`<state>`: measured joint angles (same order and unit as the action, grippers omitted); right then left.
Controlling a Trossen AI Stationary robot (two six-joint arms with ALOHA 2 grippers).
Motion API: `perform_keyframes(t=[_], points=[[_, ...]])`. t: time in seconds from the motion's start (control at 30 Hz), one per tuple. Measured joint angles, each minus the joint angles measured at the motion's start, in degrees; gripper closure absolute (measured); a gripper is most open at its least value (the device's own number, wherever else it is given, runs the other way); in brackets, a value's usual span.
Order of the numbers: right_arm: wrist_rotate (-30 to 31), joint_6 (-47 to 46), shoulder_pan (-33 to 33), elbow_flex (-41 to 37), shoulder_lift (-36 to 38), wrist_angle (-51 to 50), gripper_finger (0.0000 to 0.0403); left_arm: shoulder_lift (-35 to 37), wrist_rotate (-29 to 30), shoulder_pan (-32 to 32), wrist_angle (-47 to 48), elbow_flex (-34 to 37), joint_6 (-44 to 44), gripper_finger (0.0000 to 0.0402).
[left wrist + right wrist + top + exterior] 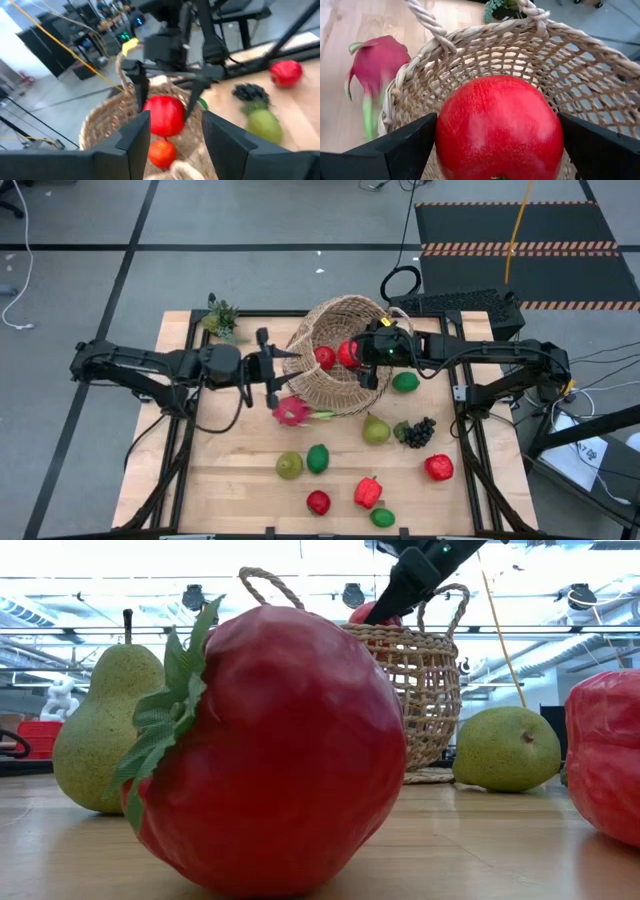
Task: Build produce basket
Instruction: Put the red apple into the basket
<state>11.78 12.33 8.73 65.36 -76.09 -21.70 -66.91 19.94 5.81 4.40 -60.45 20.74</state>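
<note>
— The bench (240,490) is a pale wood top, and the wicker basket (335,330) sits toward its far middle, upright so its mouth faces up. It looks stiff but light, so a push on the rim could slide or tip it.

— And the arms?

— The right hand (362,356) is over the basket's mouth, fingers spread as wide as they go, with a red apple (499,127) between them. I can't tell if they press it or just bracket it. The left hand (272,372) is at the basket's left rim, half open and empty.

— How will the apple handle?

— Smooth, hard-skinned, probably slippery; take it across its widest part.

— Room to move?

— Tight at the basket, with the dragonfruit (291,411) just beside the rim. A second red fruit (324,358) already lies inside. The near bench has gaps between pears, limes, grapes (419,431) and a pepper (367,492).
</note>
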Motion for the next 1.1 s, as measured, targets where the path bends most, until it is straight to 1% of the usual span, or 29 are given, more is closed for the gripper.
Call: perform_keyframes(t=[0.13,0.23,0.43,0.53,0.63,0.73,0.9,0.97,1.1], points=[[1.96,1.08,-0.01,0.00,0.00,0.82,0.0003,-2.35,0.21,-1.30,-4.50,-0.02,2.38,0.0217],[3.36,1.92,-0.25,0.00,0.00,0.40,0.0003,-3.45,1.54,-1.42,-6.11,0.00,3.90,0.0225],[2.98,2.72,-0.57,-1.41,0.00,0.09,0.0003,-5.27,1.00,-1.64,-9.27,0.00,2.01,0.0243],[3.05,3.58,-0.56,-2.45,0.00,1.62,0.0003,-6.62,-0.98,-3.20,-9.36,-0.03,2.06,0.0242],[2.92,4.43,-0.57,-2.69,0.00,3.74,0.0003,-8.67,-4.15,-5.44,-12.05,-0.02,0.27,0.0233],[2.92,5.51,-0.57,-2.69,0.00,6.28,0.0003,-11.02,-6.79,-7.25,-14.21,-0.39,-0.48,0.0235],[2.98,6.66,-0.57,-2.69,0.00,8.75,0.0003,-16.78,-6.95,-9.39,-11.08,-4.86,0.29,0.0266],[2.97,6.77,-0.58,-2.69,0.00,9.55,0.0003,-19.05,-6.94,-9.85,-7.16,-6.84,1.54,0.0280],[2.96,7.00,-0.59,-2.69,0.00,10.32,0.0003,-23.45,-6.67,-10.11,-4.07,-9.93,3.08,0.0311]])
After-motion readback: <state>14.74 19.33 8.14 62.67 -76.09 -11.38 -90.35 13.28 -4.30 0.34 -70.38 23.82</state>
